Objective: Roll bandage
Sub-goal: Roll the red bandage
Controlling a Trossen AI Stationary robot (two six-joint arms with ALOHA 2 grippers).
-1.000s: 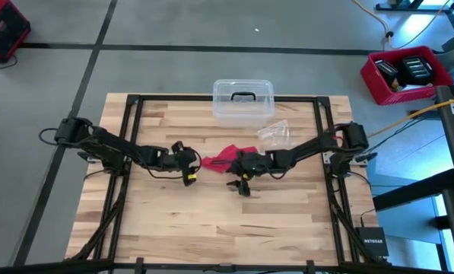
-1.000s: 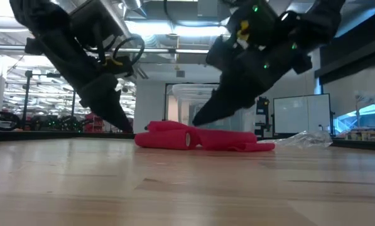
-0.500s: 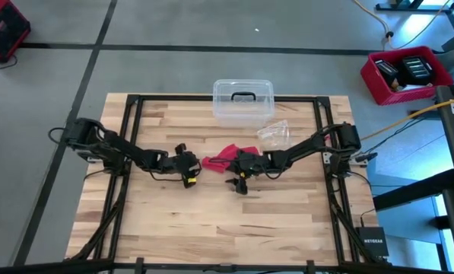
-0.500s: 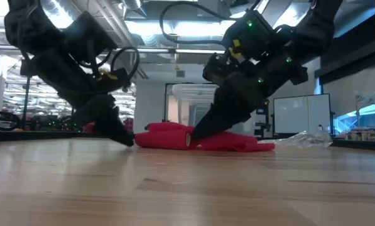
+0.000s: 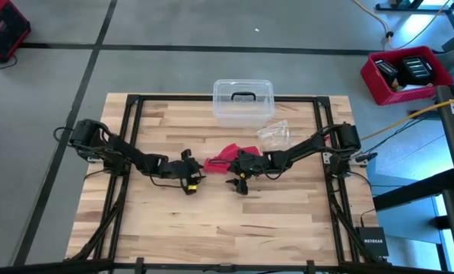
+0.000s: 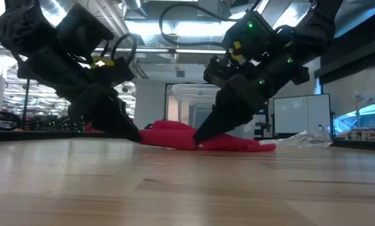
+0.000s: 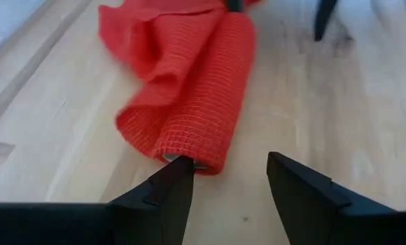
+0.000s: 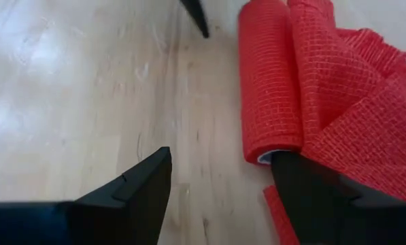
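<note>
Flanking the bandage (image 5: 220,157): both grippers (jaws apart) at its roll.

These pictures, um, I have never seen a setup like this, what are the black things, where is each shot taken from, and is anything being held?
The black things are two robot arms at a wooden table. One picture looks straight down, one looks level across the tabletop, and two come from cameras on the arms' wrists. The left gripper and right gripper are both open, low at either end of a partly rolled red bandage that lies on the table. Neither holds it, though one finger of the right gripper is right against the roll. Behind lie a clear plastic box and a crinkled wrapper.
</note>
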